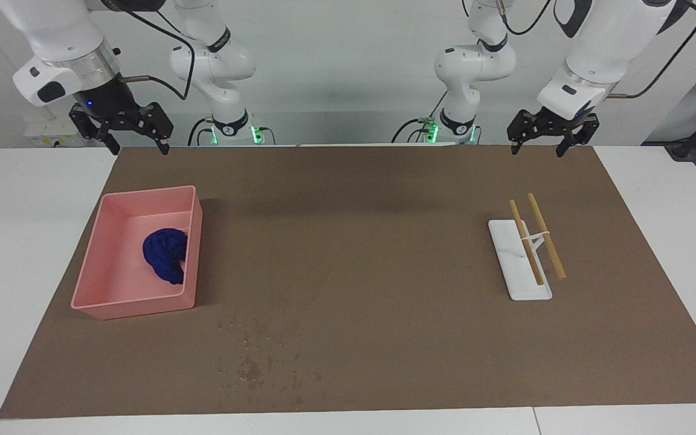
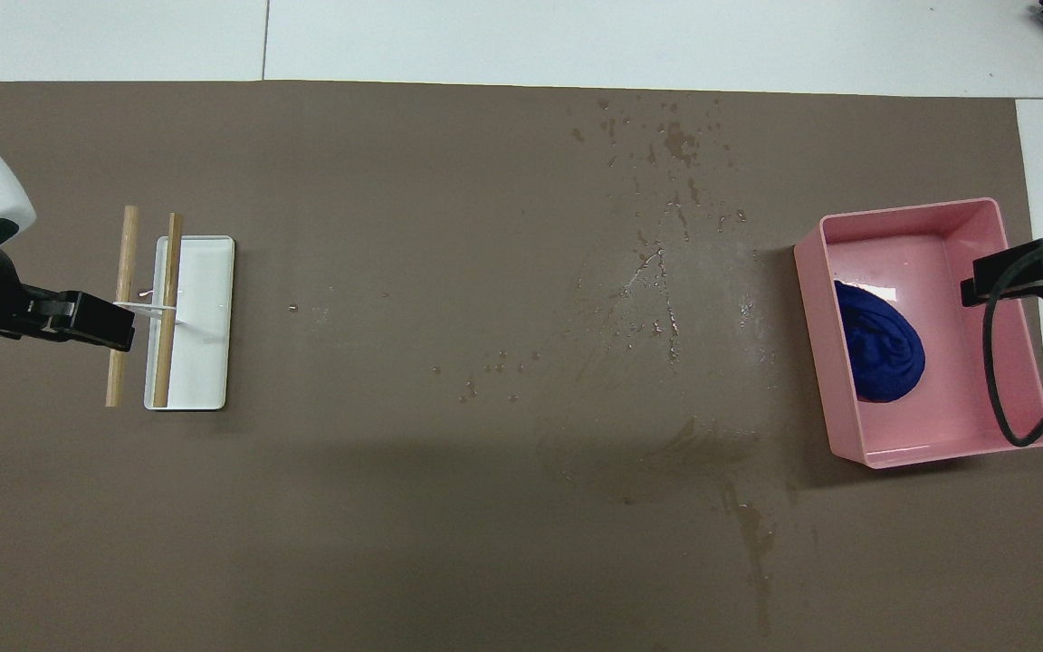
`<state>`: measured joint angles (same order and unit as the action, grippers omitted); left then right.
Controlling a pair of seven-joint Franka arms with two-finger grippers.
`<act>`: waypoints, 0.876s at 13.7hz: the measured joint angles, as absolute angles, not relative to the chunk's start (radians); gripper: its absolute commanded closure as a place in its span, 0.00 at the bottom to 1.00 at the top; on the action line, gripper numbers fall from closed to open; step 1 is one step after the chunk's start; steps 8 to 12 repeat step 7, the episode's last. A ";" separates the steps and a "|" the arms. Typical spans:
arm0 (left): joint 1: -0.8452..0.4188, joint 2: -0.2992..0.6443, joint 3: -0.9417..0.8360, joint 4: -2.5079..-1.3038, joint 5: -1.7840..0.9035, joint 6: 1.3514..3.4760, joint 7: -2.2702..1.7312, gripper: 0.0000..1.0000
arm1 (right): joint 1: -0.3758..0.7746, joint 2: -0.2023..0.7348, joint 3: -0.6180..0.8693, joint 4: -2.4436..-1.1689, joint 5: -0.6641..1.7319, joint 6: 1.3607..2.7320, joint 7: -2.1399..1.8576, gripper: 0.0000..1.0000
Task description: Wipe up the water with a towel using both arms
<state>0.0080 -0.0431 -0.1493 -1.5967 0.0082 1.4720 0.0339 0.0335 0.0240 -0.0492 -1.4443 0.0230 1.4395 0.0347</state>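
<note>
Left gripper (image 1: 537,142): held up in the air roughly above the rack at the left arm's end of the desk; its fingers are seen spread apart with nothing between them.
Right gripper (image 1: 136,142): raised over the right arm's end of the mat, about midway along that end; its fingers are likewise spread apart and empty.
Towel (image 1: 165,255): dark blue, bunched into a heap, lying inside the pink bin against the wall that faces the middle of the desk.
Pink bin (image 1: 112,305): set on the mat toward the right arm's end.
Water (image 1: 250,365): scattered as droplets and wet streaks on the mat, beside the bin, toward the middle of the mat.
Brown mat (image 1: 372,241): spread over the white desk (image 1: 28,241).
Rack (image 1: 520,278): a white tray with two wooden sticks (image 1: 546,235) laid across a small stand, toward the left arm's end.
</note>
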 measured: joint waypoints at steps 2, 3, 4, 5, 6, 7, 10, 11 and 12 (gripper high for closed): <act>0.008 -0.043 -0.149 -1.597 0.008 1.472 0.034 0.00 | 0.034 0.024 -0.049 -1.448 0.023 1.442 0.035 0.00; 0.008 -0.043 -0.149 -1.597 0.008 1.472 0.034 0.00 | 0.034 0.024 -0.049 -1.450 0.023 1.442 0.035 0.00; 0.008 -0.043 -0.149 -1.597 0.008 1.472 0.034 0.00 | 0.034 0.024 -0.049 -1.451 0.023 1.442 0.035 0.00; 0.008 -0.043 -0.149 -1.597 0.008 1.472 0.034 0.00 | 0.034 0.024 -0.049 -1.451 0.023 1.443 0.035 0.00; 0.008 -0.043 -0.149 -1.597 0.008 1.472 0.034 0.00 | 0.034 0.024 -0.049 -1.452 0.023 1.443 0.035 0.00; 0.008 -0.043 -0.149 -1.597 0.008 1.472 0.034 0.00 | 0.034 0.024 -0.049 -1.452 0.023 1.443 0.035 0.00; 0.008 -0.043 -0.149 -1.597 0.008 1.472 0.034 0.00 | 0.034 0.024 -0.049 -1.452 0.023 1.443 0.035 0.00; 0.008 -0.043 -0.149 -1.597 0.008 1.472 0.034 0.00 | 0.034 0.024 -0.049 -1.452 0.023 1.443 0.035 0.00; 0.008 -0.043 -0.149 -1.597 0.008 1.472 0.034 0.00 | 0.034 0.024 -0.049 -1.452 0.023 1.443 0.035 0.00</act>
